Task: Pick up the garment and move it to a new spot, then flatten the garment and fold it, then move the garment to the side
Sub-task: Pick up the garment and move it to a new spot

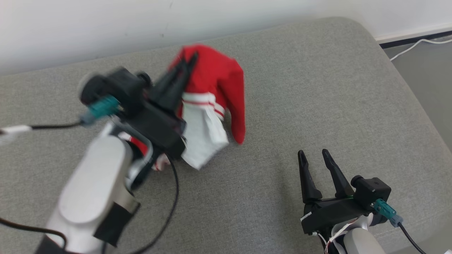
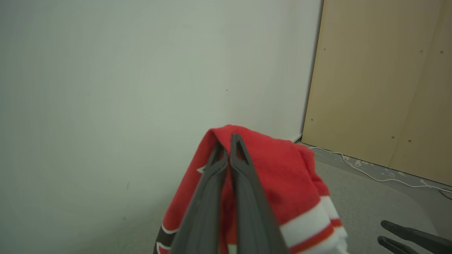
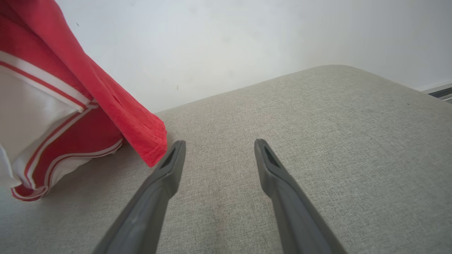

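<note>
The garment [image 1: 215, 91] is red with white panels and red-and-white stripes. It hangs bunched from my left gripper [image 1: 187, 61], which is shut on its top fold above the grey cushion [image 1: 300, 88]. The left wrist view has both fingers pressed together into the red cloth [image 2: 279, 176], gripper [image 2: 227, 139]. The garment's lower white part reaches down to the cushion. My right gripper [image 1: 312, 155] stands open at the lower right, apart from the garment, nothing between its fingers. From the right wrist, that gripper [image 3: 219, 148] is spread wide, the garment [image 3: 70, 116] hanging to its left.
A white wall [image 1: 106, 24] runs behind the cushion. Beyond the cushion's rounded right corner is floor with a white cable [image 1: 413, 46]. A tan wooden panel [image 2: 381, 88] stands by the wall. A black cable [image 1: 173, 197] trails from my left arm.
</note>
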Available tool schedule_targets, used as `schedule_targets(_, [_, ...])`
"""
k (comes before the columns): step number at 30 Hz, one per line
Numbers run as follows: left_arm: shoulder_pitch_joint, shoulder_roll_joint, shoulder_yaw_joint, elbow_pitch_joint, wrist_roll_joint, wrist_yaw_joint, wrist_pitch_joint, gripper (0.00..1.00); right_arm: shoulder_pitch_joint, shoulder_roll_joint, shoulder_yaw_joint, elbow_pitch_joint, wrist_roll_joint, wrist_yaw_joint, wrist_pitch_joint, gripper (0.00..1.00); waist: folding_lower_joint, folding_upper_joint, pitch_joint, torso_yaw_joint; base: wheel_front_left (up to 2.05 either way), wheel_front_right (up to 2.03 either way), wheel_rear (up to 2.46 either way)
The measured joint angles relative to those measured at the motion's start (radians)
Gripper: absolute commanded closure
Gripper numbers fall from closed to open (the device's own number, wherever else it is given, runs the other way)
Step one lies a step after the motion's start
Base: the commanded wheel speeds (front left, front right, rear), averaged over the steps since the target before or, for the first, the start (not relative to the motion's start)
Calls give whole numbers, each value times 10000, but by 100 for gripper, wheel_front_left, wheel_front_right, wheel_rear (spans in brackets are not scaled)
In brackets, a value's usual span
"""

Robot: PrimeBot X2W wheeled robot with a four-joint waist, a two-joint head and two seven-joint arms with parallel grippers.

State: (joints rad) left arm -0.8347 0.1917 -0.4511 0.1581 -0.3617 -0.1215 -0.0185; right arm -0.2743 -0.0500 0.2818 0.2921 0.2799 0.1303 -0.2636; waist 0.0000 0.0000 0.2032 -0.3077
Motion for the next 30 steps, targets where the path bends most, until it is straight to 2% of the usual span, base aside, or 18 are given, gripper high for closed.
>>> schedule_targets(6, [959,-723,-911,1551,-144,-13,-746,100,-40,-6,-35,35,-2,0,0,0,0,0,118,17,0,0,0])
schedule_targets(12, [1229,-1091,-1908,3223,-173,-61,-1530,100,-174,-2,27,155,-79,0,0,0,0,0,114,115,0,0,0])
schedule_targets(13, [1222,-1126,-2033,3359,-159,-61,-1718,7,-210,-2,13,159,-90,0,0,0,0,0,100,141,0,0,0])
schedule_targets(14, [1203,-1170,-2136,3486,-155,-61,-1850,0,-216,-2,6,165,-113,0,0,0,0,0,76,171,0,0,0])
schedule_targets(19, [1139,-1329,-2332,3503,-278,-54,-2259,0,-110,-2,-54,261,-219,0,0,0,0,0,-110,382,0,0,0])
schedule_targets(24, [1351,-1327,-1965,2819,-420,270,-2391,0,111,0,-165,318,-301,0,0,0,0,0,-331,705,0,0,0])
schedule_targets(28, [1829,-1053,-1699,2663,-483,443,-2393,0,195,-4,-174,318,-328,0,0,0,0,0,-422,898,0,0,0])
schedule_targets(30, [2177,-688,-1561,2738,-525,606,-2420,0,190,0,-148,295,-328,0,0,0,0,-1,-460,987,0,0,0])
